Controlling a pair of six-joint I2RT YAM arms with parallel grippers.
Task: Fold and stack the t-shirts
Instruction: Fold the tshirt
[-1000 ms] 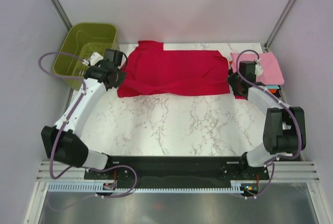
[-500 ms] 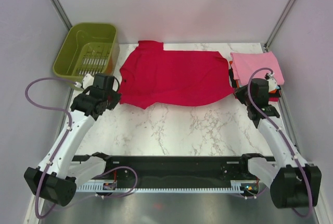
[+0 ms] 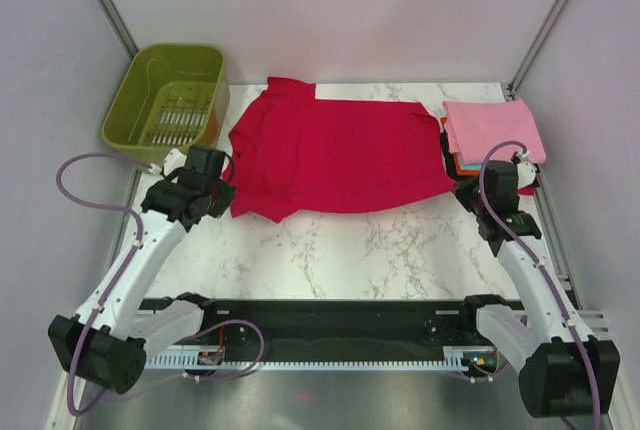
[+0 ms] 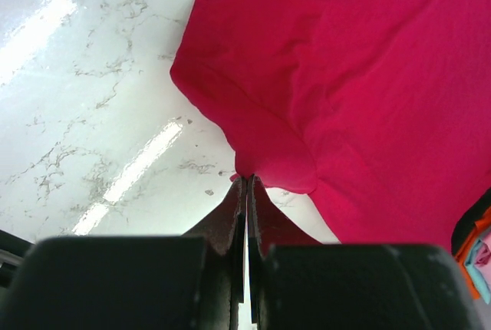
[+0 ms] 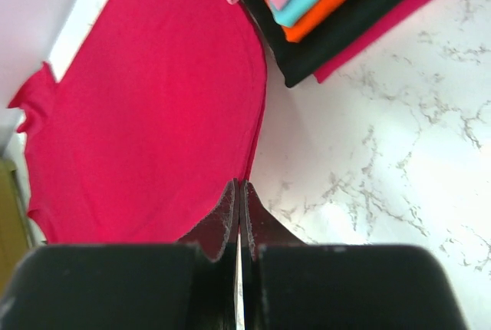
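Left arm stretches up the left side of the frame, left gripper (image 3: 218,188) pinched shut on the lower-left corner of the crimson t-shirt (image 3: 335,155). Right arm mirrors it, right gripper (image 3: 470,188) clamped on the lower-right hem. The shirt lies spread across the upper centre of the counter (image 3: 340,250), bare marble below it. The folded stack (image 3: 495,128) sits just beside it at upper right, the green basket (image 3: 165,100) at upper left.

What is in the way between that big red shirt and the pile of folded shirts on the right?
Nothing visible. The crimson shirt lies spread on the table right beside the folded stack, whose top is bare. The left gripper and right gripper are both shut on the shirt's near edge.
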